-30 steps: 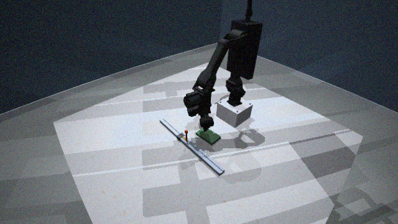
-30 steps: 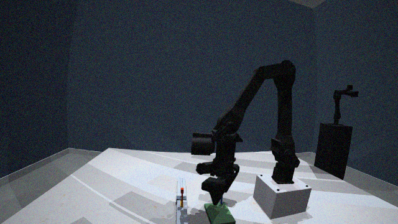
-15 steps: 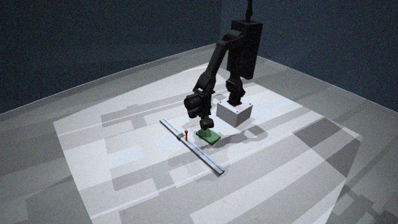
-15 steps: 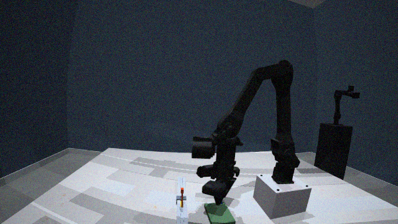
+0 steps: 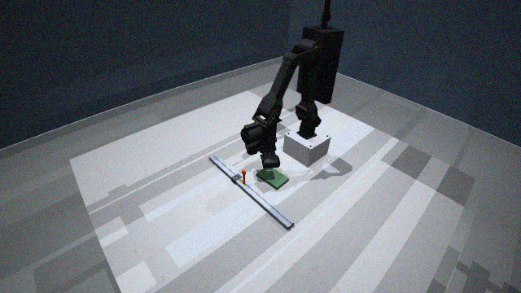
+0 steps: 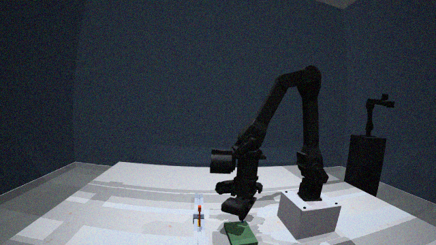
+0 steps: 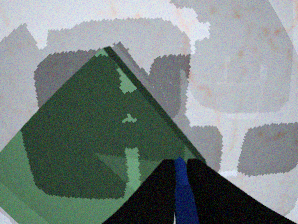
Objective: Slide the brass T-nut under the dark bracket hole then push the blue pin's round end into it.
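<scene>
The blue pin (image 7: 185,192) is gripped between the fingertips of the end effector (image 5: 271,167) (image 6: 242,219) (image 7: 180,169), at the five o'clock side of the green tray (image 5: 273,178) (image 6: 241,233) (image 7: 75,135) in the wrist view. The orange handle (image 5: 243,177) (image 6: 199,214) stands up from the aluminum rail (image 5: 266,204) (image 6: 199,197), so the nut stage looks done, though whether it sits exactly under the hole I cannot tell. From the tray, the dark bracket (image 5: 235,177) (image 6: 195,216) lies toward nine o'clock in the top view. Left: lift, carry, push the pin down, release.
</scene>
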